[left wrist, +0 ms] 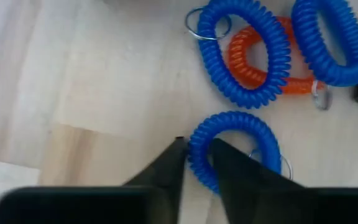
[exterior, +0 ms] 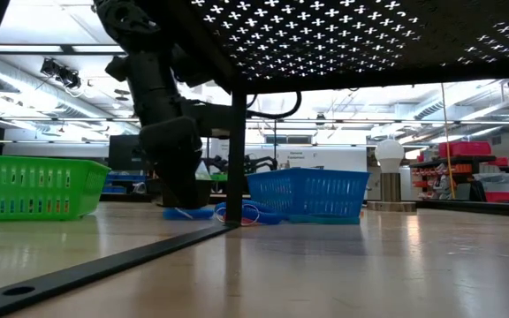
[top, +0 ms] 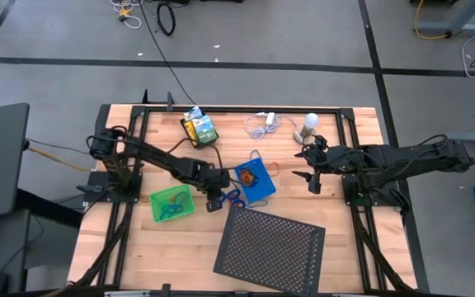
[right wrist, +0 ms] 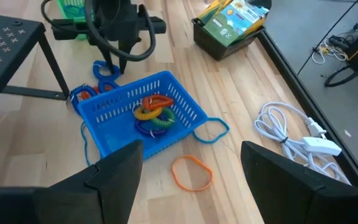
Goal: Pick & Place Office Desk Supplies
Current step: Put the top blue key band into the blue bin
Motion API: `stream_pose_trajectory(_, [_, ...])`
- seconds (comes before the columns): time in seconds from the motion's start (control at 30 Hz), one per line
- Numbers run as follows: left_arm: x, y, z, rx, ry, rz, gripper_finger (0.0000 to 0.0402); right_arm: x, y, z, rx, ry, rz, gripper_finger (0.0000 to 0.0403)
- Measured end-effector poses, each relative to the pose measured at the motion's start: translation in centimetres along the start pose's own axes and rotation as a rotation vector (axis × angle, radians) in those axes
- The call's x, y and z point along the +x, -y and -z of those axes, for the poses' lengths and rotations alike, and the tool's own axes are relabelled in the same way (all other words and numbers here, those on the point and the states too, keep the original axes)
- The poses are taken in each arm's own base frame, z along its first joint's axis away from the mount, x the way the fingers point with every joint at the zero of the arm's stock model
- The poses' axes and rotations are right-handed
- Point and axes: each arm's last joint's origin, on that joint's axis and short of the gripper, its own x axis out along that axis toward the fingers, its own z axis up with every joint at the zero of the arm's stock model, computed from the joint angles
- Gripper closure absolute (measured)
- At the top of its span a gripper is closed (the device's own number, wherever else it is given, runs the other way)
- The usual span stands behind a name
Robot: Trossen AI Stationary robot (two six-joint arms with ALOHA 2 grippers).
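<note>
A: Roughly midway, by the look of it. Blue tray (right wrist: pixel 143 115) already holding a bundle of coils (right wrist: pixel 152 112) in yellow, green and red. Green tray (top: pixel 171 204) with something blue in it, hard to say what. Black tray (top: pixel 198 129) at the far edge with the crayon box (right wrist: pixel 232 23) standing in it.

B: Still plenty loose though?

A: Yep. Two more blue coils (left wrist: pixel 248 53) and an orange coil (left wrist: pixel 263 56) bunched on the table beside the blue tray, between it and the green one. Also an orange band (right wrist: pixel 191 172) lying flat on the tray's other side, near the right hand.

B: And the left hand?

A: Left hand (left wrist: pixel 196 163) down at the table, fingers narrow, pinching the rim of one blue coil (left wrist: pixel 234 149). Not lifted yet.

B: Which way is that coil lying?

A: Flat on the wood, hole facing up. A stretched ring rather than a circle, long axis across the fingers, metal key ring (left wrist: pixel 278 163) on the side away from the pinch.

B: Right hand?

A: Right hand (right wrist: pixel 191 163) wide, holding nothing, hovering off to the right of the blue tray.
</note>
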Motion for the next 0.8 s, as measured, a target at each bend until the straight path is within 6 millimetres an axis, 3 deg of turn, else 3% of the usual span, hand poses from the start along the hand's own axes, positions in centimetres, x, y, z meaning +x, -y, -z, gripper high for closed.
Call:
stream_pose_trajectory(0.07, [0.0,0.2,0.1,0.009,0.007,-0.024,0.0372,0.0,0.0,0.0,0.007,0.0,0.001,0.0124])
stream_pose_trajectory(0.2, [-0.1,0.4,0.2,0.02,0.001,-0.043,0.0392,0.0,0.0,0.0,0.017,0.0,0.001,0.0124])
stream_pose_trajectory(0.6, [-4.5,-0.3,-0.3,0.018,0.114,-0.183,0.0393,0.0,0.0,0.0,0.001,0.0,0.003,0.0124])
stream_pose_trajectory(0.8, [-6.9,-0.2,-2.3,0.077,0.245,-0.223,0.0393,0.0,0.0,-0.1,-0.021,0.007,0.003,0.0124])
